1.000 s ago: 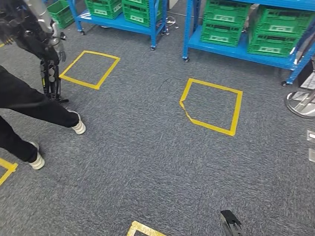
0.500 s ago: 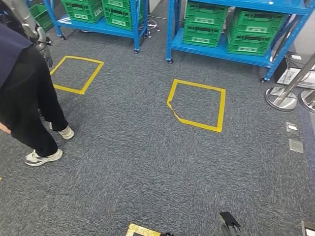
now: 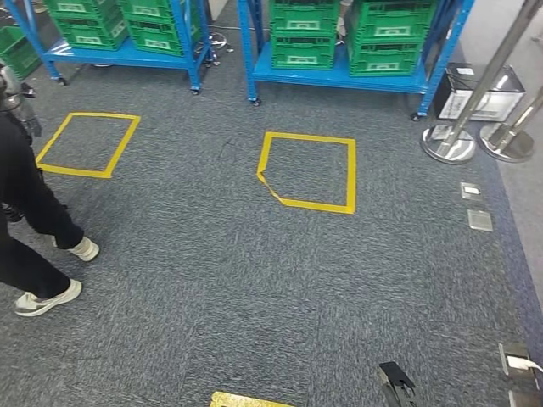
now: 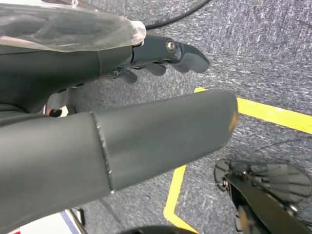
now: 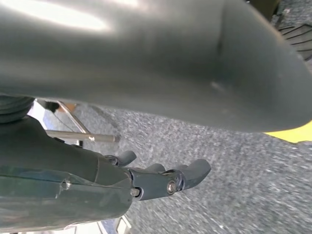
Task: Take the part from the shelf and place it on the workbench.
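Green slotted plastic crates (image 3: 302, 38) fill the blue steel shelf (image 3: 339, 78) ahead of us; the part presumably lies inside one, unseen, so we cannot judge its weight or where to grip it. Our left hand (image 4: 162, 83) and right hand (image 5: 162, 180) hang empty, fingers loosely extended over grey carpet (image 3: 256, 280).

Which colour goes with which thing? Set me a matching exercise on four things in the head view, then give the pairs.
Things:
1. crates
2. tape square
3. shoe
4. post base

Colours:
a. silver
b. green
c. white
d. yellow

Pairs: 1-b, 2-d, 3-c, 4-a
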Controlling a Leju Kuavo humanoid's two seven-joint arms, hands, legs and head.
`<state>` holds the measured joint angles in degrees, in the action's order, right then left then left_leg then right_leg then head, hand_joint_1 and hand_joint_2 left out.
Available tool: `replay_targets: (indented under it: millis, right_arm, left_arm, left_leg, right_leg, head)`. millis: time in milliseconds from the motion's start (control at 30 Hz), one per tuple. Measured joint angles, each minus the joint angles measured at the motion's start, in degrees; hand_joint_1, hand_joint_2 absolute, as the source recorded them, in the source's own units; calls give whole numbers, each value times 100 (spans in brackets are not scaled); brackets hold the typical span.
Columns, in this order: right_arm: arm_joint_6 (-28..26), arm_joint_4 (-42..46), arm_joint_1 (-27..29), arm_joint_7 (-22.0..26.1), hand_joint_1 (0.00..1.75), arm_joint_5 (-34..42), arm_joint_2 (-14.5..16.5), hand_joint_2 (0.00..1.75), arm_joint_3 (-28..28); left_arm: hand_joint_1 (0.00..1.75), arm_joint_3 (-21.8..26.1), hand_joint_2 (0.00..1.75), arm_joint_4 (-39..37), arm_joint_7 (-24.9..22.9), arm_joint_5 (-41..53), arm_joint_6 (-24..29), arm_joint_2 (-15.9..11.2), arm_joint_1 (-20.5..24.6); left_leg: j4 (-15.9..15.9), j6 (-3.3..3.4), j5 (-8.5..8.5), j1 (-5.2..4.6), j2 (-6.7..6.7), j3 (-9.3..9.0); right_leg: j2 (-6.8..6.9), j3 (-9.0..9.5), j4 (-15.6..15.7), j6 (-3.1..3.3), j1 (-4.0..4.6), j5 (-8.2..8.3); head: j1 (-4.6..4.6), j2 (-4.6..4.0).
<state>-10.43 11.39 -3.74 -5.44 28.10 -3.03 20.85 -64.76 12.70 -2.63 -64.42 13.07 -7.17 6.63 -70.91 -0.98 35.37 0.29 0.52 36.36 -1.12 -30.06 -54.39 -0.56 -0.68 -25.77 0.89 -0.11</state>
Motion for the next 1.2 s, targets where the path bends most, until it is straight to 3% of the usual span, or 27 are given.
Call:
replay_targets:
  millis: [33, 67, 167, 233, 300, 333, 400, 467, 500, 533, 567, 633, 700, 833, 900, 967, 1000, 1033, 1067, 1100, 1167, 1200]
  right_arm:
    - [-1, 0, 4, -1, 0, 0, 1, 0, 0]
    - [-1, 0, 7, -2, 0, 1, 1, 0, 0]
    - [0, 0, 1, -2, 0, 1, 2, 0, 1]
    - [0, 0, -3, -2, 0, 2, 3, 0, 0]
    - [-1, 0, 4, -5, 0, 11, 2, 0, 0]
    - [-2, 0, 9, -9, 0, 28, 1, 0, 0]
    - [-5, 0, 8, -16, 0, 62, 1, 0, 1]
    - [-10, 0, 2, -19, 0, 75, 1, 0, 1]
    - [-12, 0, 5, -20, 0, 75, 1, 0, 1]
    - [-13, 0, 10, -20, 0, 75, 1, 0, 1]
    - [-13, 0, 14, -21, 0, 75, 1, 0, 1]
    - [-13, 0, 14, -21, 0, 75, -2, 0, 1]
    - [-13, 0, 6, -20, 0, 74, -2, 0, 1]
    - [-51, -1, 19, -13, 0, 75, -1, 0, 1]
    - [-85, 0, 14, 4, 0, 76, -1, 0, 1]
    - [-96, 0, 3, 15, 0, 74, -1, 0, 1]
    - [-96, 0, 3, 14, 0, 72, -1, 0, 1]
    - [-96, 0, 4, 8, 0, 69, -1, 0, 1]
    - [-96, 0, 6, 1, 0, 66, -1, 0, 2]
    - [-96, 0, 6, -7, 0, 64, -1, 0, 4]
    - [-96, 1, 2, -23, 0, 62, 2, 0, 19]
    - [-96, 1, 0, -31, 0, 62, 5, 0, 28]
  left_arm:
    - [0, 0, 0, 0, -4, -1, 0, 0, -7]
    - [0, 0, 0, 0, -8, -1, 0, -1, -12]
    - [0, 0, 0, -1, -11, -2, 0, -12, -6]
    - [0, 0, 0, -1, -10, 0, 0, -19, 8]
    - [0, 0, 0, 0, -10, 3, -1, -15, 22]
    - [0, 0, 0, 0, -10, 6, -4, -10, 25]
    - [0, -1, 0, 0, -9, 15, -25, -3, 18]
    - [0, -2, 0, -1, -8, 20, -43, -4, 5]
    - [0, -2, 0, -1, -8, 20, -46, -4, 2]
    - [0, -2, 0, -1, -8, 20, -48, -4, 2]
    - [0, -2, 0, -1, -8, 20, -49, -2, 3]
    - [0, -2, 0, -1, -8, 20, -51, 6, 5]
    - [0, -2, 0, -1, -8, 20, -52, 4, 10]
    - [0, -2, 0, 0, -4, 20, -55, -2, 24]
    - [0, -2, 0, -1, 6, 20, -54, -1, 24]
    - [0, -2, 0, -1, 13, 20, -52, -1, 18]
    - [0, -2, 0, -1, 14, 19, -52, -2, 11]
    - [0, -2, 0, 0, 14, 16, -53, -2, 1]
    - [0, -3, 0, 0, 14, 13, -54, -2, -7]
    - [0, -3, 0, 0, 14, 9, -54, -3, -13]
    - [0, -3, 0, -1, 14, 4, -58, -10, -9]
    - [0, -2, 0, -1, 13, 3, -60, -15, 0]
  left_leg:
    - [-47, 12, -55, 0, -8, 35]
    - [151, 32, -219, -1, -21, -46]
    - [1370, 125, -811, -8, -246, -591]
    - [1712, 153, -897, -25, -346, -730]
    - [1757, 182, -913, -25, -266, -744]
    - [1788, 208, -929, -16, -220, -760]
    - [1845, 260, -957, 2, -115, -787]
    - [1848, 283, -954, -9, -10, -790]
    - [1846, 284, -951, -12, 40, -791]
    - [1844, 281, -946, -12, 87, -794]
    - [1839, 273, -938, -11, 130, -801]
    - [1815, 235, -908, -9, 212, -822]
    - [1767, 179, -871, -29, 276, -826]
    - [1717, 74, -823, -31, 320, -810]
    - [1322, 15, -563, -10, 167, -634]
    - [493, -16, -156, -1, 22, -241]
    - [122, -18, -28, 0, 0, -53]
    - [-61, -12, -12, 0, -8, 48]
    - [-4, 3, -113, -1, -11, 37]
    - [279, 27, -306, -2, -14, -86]
    - [1166, 94, -722, -20, -48, -493]
    - [1495, 119, -841, -34, -65, -641]
  right_leg:
    - [-55, -2, -1, 2, 3, 2]
    - [-112, 3, -1, 1, 6, 4]
    - [-269, 14, -10, -20, 12, 6]
    - [-345, -12, -15, -70, 11, 12]
    - [-394, -34, -14, -137, 4, 19]
    - [-339, -52, -69, -166, 4, -22]
    - [-125, -223, -517, -211, 12, -309]
    - [24, -566, -1323, -254, 9, -725]
    - [43, -698, -1628, -272, 3, -838]
    - [56, -740, -1734, -286, -6, -837]
    - [75, -666, -1598, -294, -17, -721]
    - [192, -269, -802, -302, -35, -330]
    - [293, 28, -172, -265, -20, -108]
    - [188, 48, -36, -113, 10, -61]
    - [145, 37, -12, -42, -4, -28]
    - [111, 10, -11, -2, 2, -15]
    - [89, 1, -12, 7, 8, -14]
    - [65, -2, -12, 10, 14, -13]
    - [39, 1, -12, 10, 17, -12]
    - [13, 9, -13, 10, 19, -13]
    - [-27, 24, -19, 0, 28, -17]
    - [-40, 22, -22, -16, 35, -19]
  head:
    - [-7, 0]
    - [-13, 0]
    - [-31, 0]
    - [-33, 0]
    - [-28, 0]
    - [-20, 0]
    - [30, 0]
    - [84, 0]
    - [102, 0]
    - [116, 0]
    - [133, 0]
    - [170, 0]
    - [186, 0]
    - [102, 0]
    - [55, 0]
    - [0, 0]
    - [-13, 0]
    - [-19, 0]
    - [-23, 0]
    - [-26, 0]
    - [-35, 0]
    - [-37, 0]
